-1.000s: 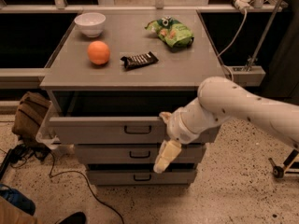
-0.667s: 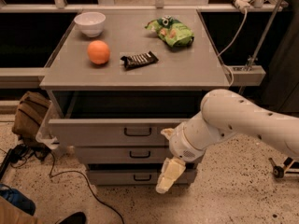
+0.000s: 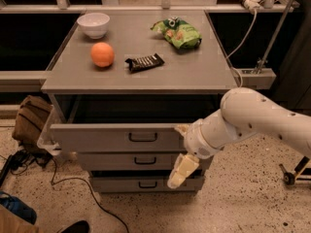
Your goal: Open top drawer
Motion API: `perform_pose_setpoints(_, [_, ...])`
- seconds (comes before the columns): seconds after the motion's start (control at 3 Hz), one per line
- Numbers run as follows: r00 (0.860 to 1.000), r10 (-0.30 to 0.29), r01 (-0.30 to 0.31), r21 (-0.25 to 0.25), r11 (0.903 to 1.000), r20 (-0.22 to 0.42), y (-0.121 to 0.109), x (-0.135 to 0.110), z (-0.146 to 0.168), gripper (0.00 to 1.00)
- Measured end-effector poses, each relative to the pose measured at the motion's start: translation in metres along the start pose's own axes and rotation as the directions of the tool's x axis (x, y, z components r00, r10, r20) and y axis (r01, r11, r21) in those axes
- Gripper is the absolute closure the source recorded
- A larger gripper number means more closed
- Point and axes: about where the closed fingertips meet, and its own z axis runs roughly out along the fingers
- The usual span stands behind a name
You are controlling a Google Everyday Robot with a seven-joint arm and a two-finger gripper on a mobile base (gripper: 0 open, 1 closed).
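Well, speckled floor (image 3: 243, 208) spreads under the grey surface (image 3: 194, 76), which carries a bowl (image 3: 94, 24), an orange (image 3: 102, 55), a snack bar (image 3: 144, 62) and a green bag (image 3: 178, 32). The top drawer (image 3: 97, 137) stands pulled out; my claw (image 3: 179, 171) hangs just below its right end, and it is open. My white arm (image 3: 262, 115) reaches in from the right.

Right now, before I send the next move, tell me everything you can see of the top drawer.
The top drawer shows a flat grey front, matte like painted metal, with a small black bar handle at centre. It sits pulled partly out from under the tabletop, level, with a dark gap behind its front; the contents are unreadable. The white arm covers its right end. The gripper hangs lower, in front of the two lower drawers, clear of the handle.
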Motion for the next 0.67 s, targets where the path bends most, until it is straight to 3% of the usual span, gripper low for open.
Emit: perform_pose_setpoints(0.67, [1.0, 0.014, -0.015, 0.088, 0.996, 0.013, -0.057, 0.002, -0.023, 0.0])
